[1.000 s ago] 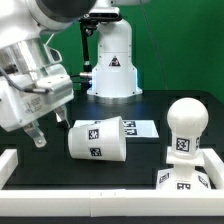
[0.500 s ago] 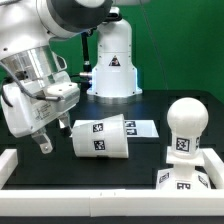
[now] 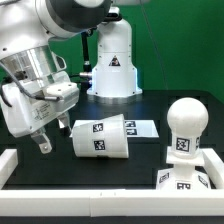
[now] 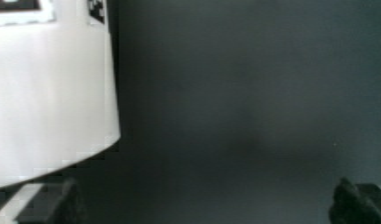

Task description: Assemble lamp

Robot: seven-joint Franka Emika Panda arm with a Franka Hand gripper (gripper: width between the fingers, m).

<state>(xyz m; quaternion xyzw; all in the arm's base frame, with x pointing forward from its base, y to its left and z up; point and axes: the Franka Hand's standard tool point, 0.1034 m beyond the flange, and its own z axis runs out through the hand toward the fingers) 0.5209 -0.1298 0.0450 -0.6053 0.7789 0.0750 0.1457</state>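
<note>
The white tapered shade (image 3: 100, 138) lies on its side on the black table, tags facing the camera. My gripper (image 3: 42, 140) hangs just to the exterior view's left of it, fingers pointing down and close above the table. The wrist view shows the shade (image 4: 45, 90) as a white wall beside the open, empty gripper (image 4: 201, 205); dark fingertips (image 4: 361, 200) stand far apart. The ball-headed bulb (image 3: 185, 125) stands upright on the flat square base (image 3: 190, 180) at the exterior view's right.
The glossy white robot pedestal (image 3: 112, 60) stands at the back. The marker board (image 3: 143, 128) lies flat behind the shade. A white raised rim (image 3: 90, 190) runs along the front and the left side (image 3: 5, 165) of the table.
My gripper has come down and toward the shade's end compared with a second ago; over the last half second it has held still. The shade has rolled slightly back and to the exterior view's right; the bulb and base have not moved.
</note>
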